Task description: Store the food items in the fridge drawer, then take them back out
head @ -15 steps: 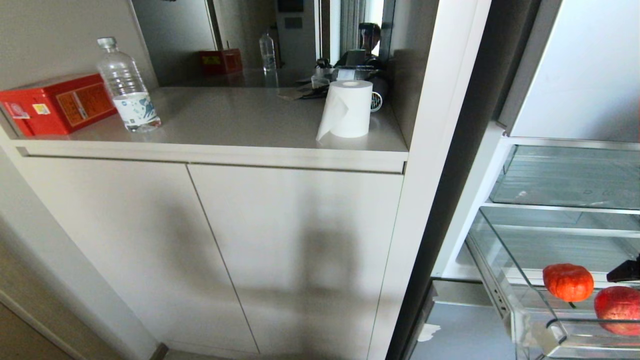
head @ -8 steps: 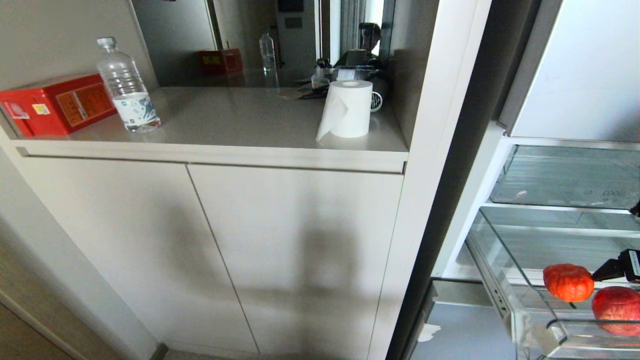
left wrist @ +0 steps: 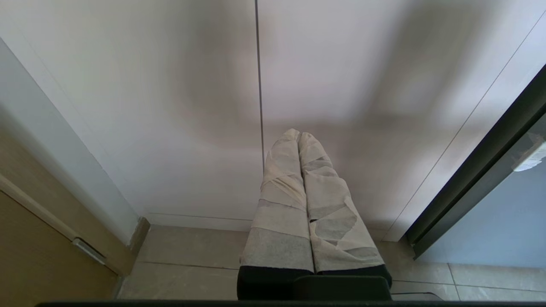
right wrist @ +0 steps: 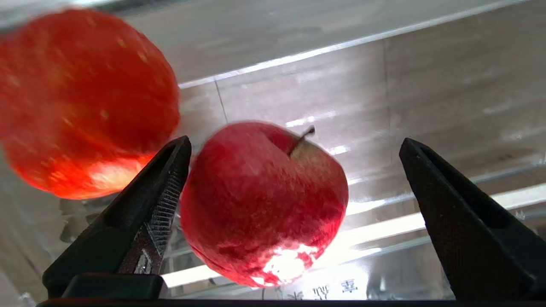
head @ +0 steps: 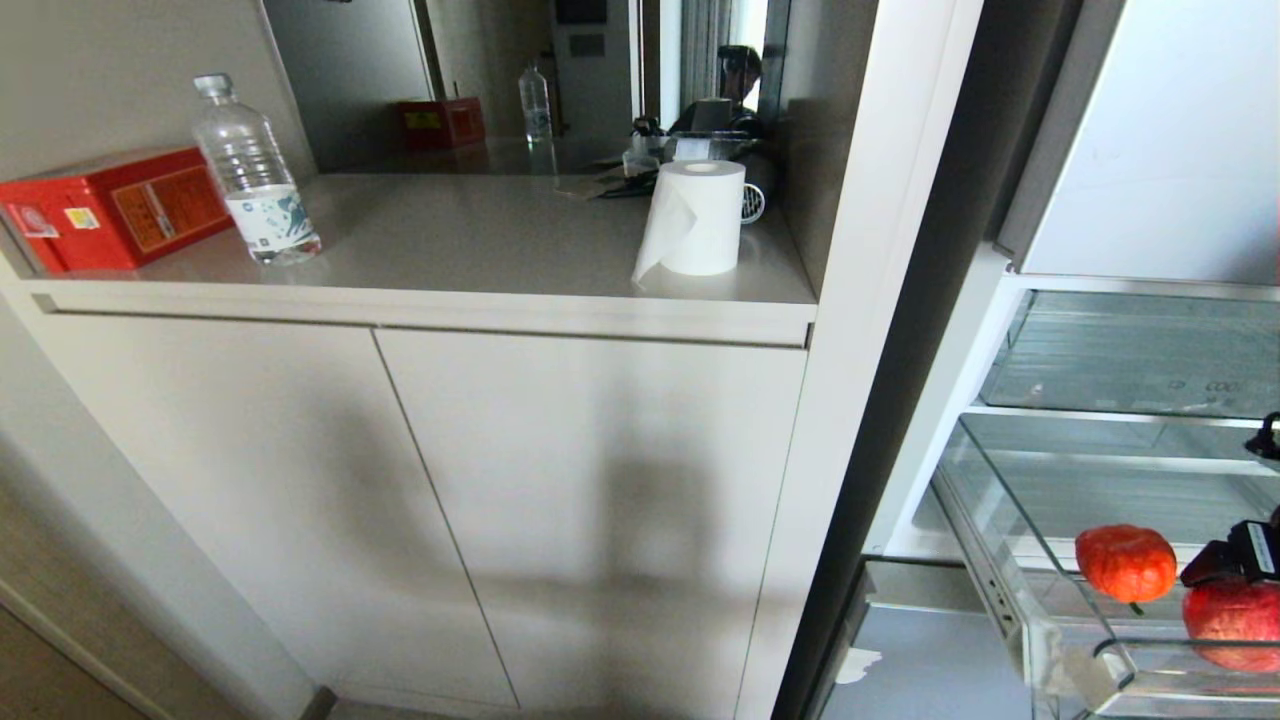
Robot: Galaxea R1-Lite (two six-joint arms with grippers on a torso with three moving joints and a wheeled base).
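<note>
I have the right gripper inside the pulled-out fridge drawer, at the far right of the head view. Its jaws stand wide apart and hold nothing. The red apple sits between them, off-centre: it lies close against one finger, touching or nearly so, I cannot tell which, with a broad gap to the other. Its stem points up and away from the wrist. The orange pumpkin-like fruit rests just left of the apple on the drawer floor, outside the jaws and close to the same finger. Both foods sit near the drawer's front lip. I judge the apple the next pick; the gripper should shift sideways to centre it before closing, or the near finger may push it. The left gripper hangs parked before the cabinet doors, fingers pressed together.
</note>
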